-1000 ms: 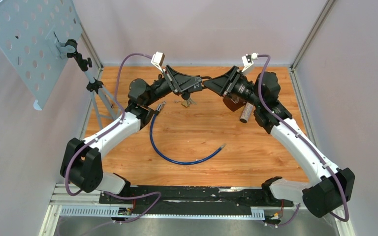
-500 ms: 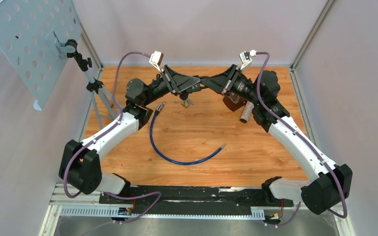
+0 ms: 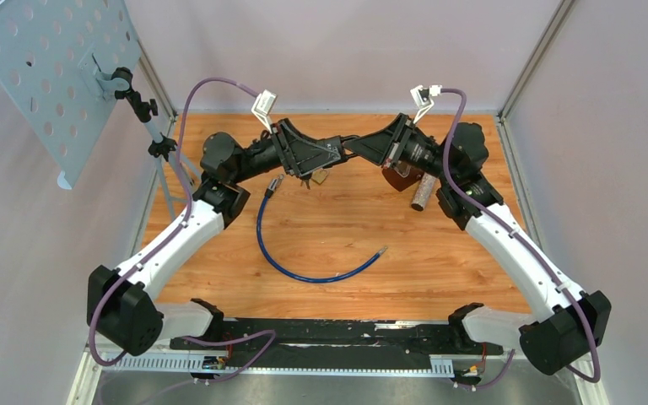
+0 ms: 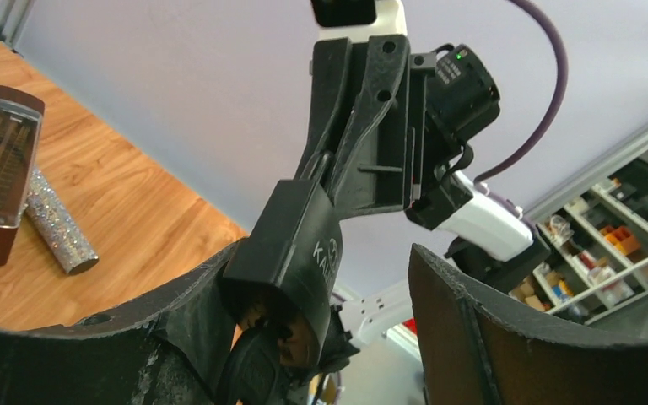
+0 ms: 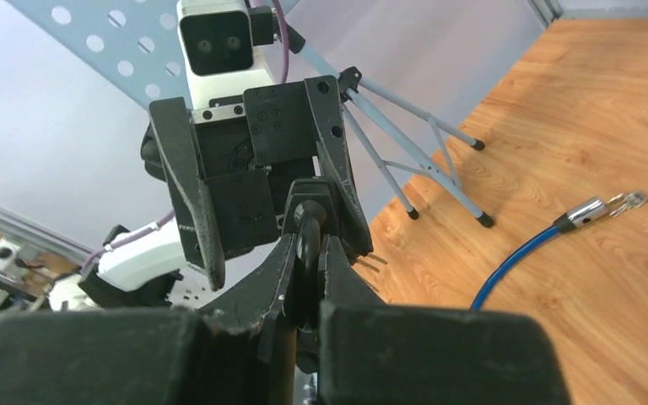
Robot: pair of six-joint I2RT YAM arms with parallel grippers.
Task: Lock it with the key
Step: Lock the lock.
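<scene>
The black lock body (image 4: 299,245) hangs in the air between both grippers at the back middle of the table. My right gripper (image 5: 310,240) is shut on its far end; it also shows in the top view (image 3: 350,152). My left gripper (image 4: 350,261) is open, its fingers (image 5: 190,194) wide apart around the lock, which leans on one finger. The black key head (image 4: 249,371) sits at the lock's near end, and spare keys (image 3: 320,176) dangle below. The blue cable (image 3: 304,266) lies loose on the table with both ends free.
A brown metronome (image 3: 401,175) and a glittery silver cylinder (image 3: 423,192) lie under the right arm. A tripod stand (image 3: 164,160) with a perforated panel (image 3: 51,76) is at the back left. Walls close off the back and sides.
The left arm's elbow and base link have swung left, and its gripper has shifted slightly left. The right gripper has stayed at the lock.
</scene>
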